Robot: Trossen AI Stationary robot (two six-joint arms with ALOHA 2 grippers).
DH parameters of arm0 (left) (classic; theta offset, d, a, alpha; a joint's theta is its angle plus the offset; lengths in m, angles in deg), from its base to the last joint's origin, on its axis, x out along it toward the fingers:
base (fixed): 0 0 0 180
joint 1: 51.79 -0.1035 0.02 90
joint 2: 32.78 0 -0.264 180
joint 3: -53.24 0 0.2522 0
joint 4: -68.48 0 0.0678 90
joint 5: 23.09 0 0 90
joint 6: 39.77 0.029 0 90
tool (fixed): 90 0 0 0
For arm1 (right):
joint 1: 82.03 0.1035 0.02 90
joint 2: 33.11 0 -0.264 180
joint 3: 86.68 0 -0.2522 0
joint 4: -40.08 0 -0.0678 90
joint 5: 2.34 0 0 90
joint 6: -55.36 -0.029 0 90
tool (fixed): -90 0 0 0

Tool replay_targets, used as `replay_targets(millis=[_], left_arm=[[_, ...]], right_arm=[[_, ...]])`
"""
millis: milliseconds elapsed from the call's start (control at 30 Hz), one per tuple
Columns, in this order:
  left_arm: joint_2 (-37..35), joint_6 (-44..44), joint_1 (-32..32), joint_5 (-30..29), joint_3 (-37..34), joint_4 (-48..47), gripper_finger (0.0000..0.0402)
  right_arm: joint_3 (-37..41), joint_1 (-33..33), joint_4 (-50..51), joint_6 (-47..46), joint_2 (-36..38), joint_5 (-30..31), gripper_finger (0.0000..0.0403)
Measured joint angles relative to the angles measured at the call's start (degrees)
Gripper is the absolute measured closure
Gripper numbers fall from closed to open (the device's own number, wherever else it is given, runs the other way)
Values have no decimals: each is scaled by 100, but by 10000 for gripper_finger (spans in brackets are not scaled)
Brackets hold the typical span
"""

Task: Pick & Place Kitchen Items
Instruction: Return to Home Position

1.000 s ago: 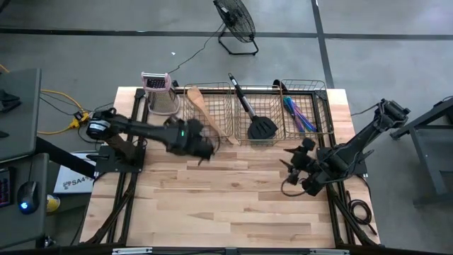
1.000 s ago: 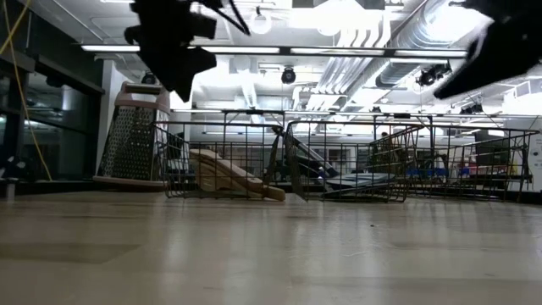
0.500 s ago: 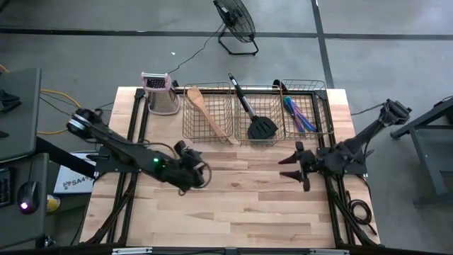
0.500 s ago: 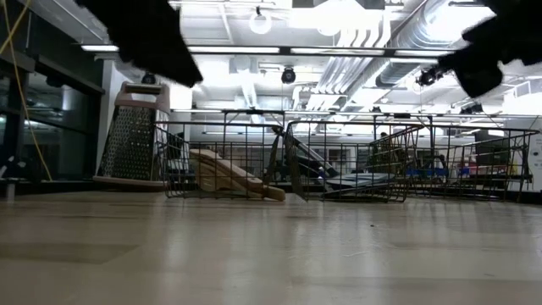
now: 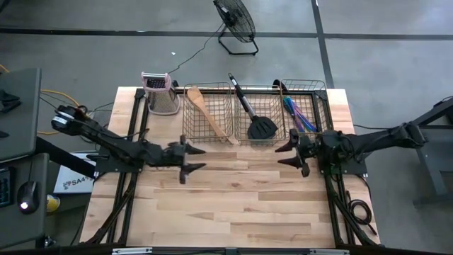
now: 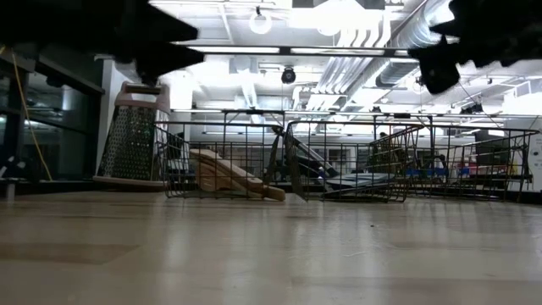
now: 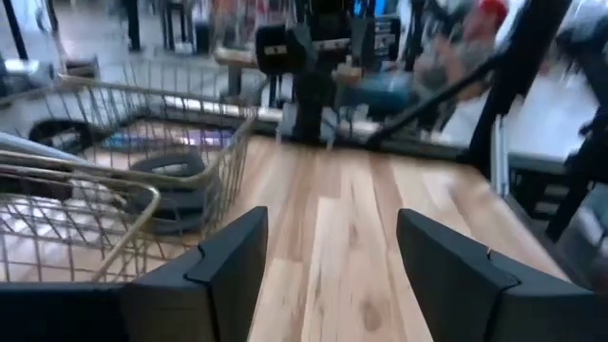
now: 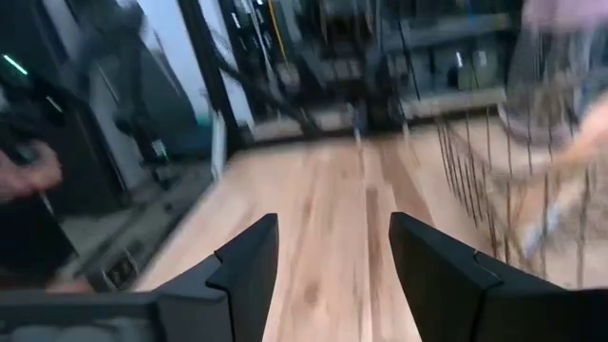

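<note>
Lining the far edge of the pale butcher-block table (image 5: 233, 205) are three gold wire mesh baskets, with a metal box grater with a pink top (image 5: 161, 94) standing just left of them. The left basket (image 5: 187, 122) holds the light wooden spoon (image 5: 199, 106); the spoon lies slantwise, bowl at the far-left corner, handle running to the near-right corner, where a wooden end pokes past the wire. The middle basket (image 5: 241, 137) holds a black spatula (image 5: 260, 128), blade at the near side, its long handle angled far-left and jutting over the far rim. The right basket (image 5: 323, 106) holds the slim iridescent blue-purple cutlery (image 5: 298, 115), lying slantwise from far-left to near-right. In front of the baskets the two arms face each other, well apart: the left gripper (image 5: 196, 158) and the right gripper (image 5: 282, 156) each hang above bare wood, fingers about half open and holding nothing.
</note>
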Motion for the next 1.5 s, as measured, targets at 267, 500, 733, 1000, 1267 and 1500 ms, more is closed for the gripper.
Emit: replay_targets(millis=[267,500,733,1000,1267,1500], left_arm=[[-59,172,6,90,-1304,2331,171],[-148,402,7,76,-1812,3017,171],[-339,572,5,14,-1972,3252,171],[-715,721,1,-9,-1976,2872,171],[-2241,822,1,-126,-1981,1173,171],[-3999,538,1,-181,-1983,-1065,171]], right_arm=[[670,-521,-1165,-84,115,-499,208],[944,-518,-1235,-169,374,-139,208],[1046,-518,-796,-250,970,-33,208],[1047,-529,291,-308,1895,227,208],[1046,-531,1119,-298,2823,226,208],[1039,-531,1259,-375,3001,113,208]])
